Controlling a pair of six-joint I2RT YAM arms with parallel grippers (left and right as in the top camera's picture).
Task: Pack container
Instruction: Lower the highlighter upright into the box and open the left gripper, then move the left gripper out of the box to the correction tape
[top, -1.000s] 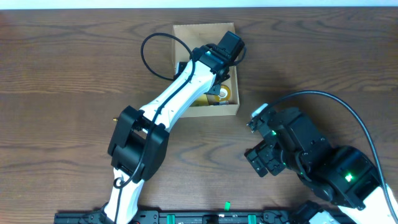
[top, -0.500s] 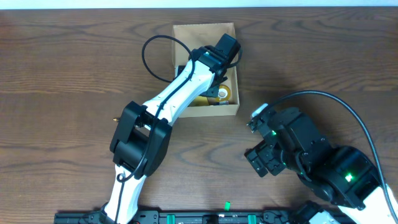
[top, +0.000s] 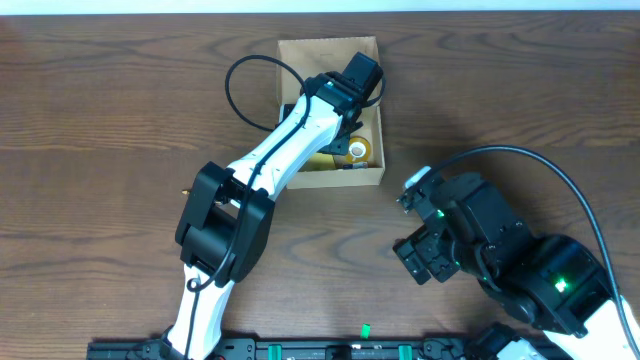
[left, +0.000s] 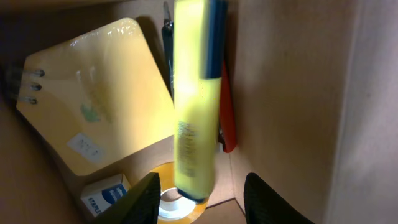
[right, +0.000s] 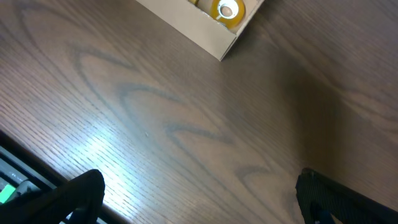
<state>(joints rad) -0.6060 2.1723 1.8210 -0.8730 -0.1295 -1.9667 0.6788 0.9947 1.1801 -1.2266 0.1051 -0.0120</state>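
The container (top: 300, 48) is an open tan cardboard box at the far middle of the table. My left gripper (top: 352, 95) reaches down into its right side. In the left wrist view the jaws (left: 202, 202) are open. A yellow highlighter with a blue cap (left: 196, 93) shows blurred between them, next to the box wall (left: 292, 93); it looks loose. In the box lie a yellow spiral notebook (left: 93, 106), a yellow tape roll (left: 168, 202), a small staples box (left: 106, 194) and a red item (left: 227, 118). My right gripper (top: 420, 255) is open and empty.
The right gripper (right: 199, 199) hovers over bare wood at the front right; the box corner (right: 193, 28) and tape roll (right: 227, 10) show at the top of its view. A black cable (top: 245, 85) loops from the left arm over the box's left side.
My left wrist has lowered slightly into the box. The right arm has not moved.
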